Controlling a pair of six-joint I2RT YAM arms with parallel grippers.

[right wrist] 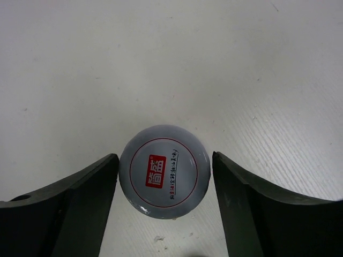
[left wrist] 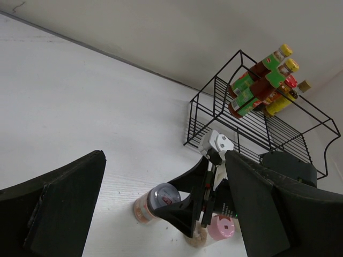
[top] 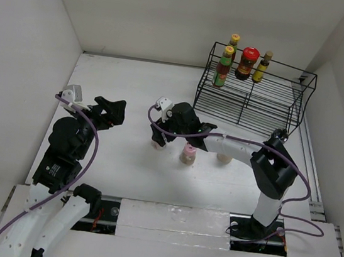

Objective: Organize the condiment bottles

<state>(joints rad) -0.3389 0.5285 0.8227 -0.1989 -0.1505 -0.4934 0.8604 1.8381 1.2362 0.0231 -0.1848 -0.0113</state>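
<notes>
On the right gripper (right wrist: 165,160), the fingers (right wrist: 88,203) are spread either side of the silver-lidded jar (right wrist: 163,179), close to its lid but not clamped. The jar stands on the table (top: 133,85), well in front of the black wire rack (top: 269,110). A pink-capped bottle (top: 187,154) and another beige bottle (top: 223,157) stand nearer the rack's front. The left gripper (left wrist: 164,155) hangs spread and empty, far left of the rack. Four bottles (top: 248,62) already stand on the rack's top shelf, so the task looks roughly half done.
</notes>
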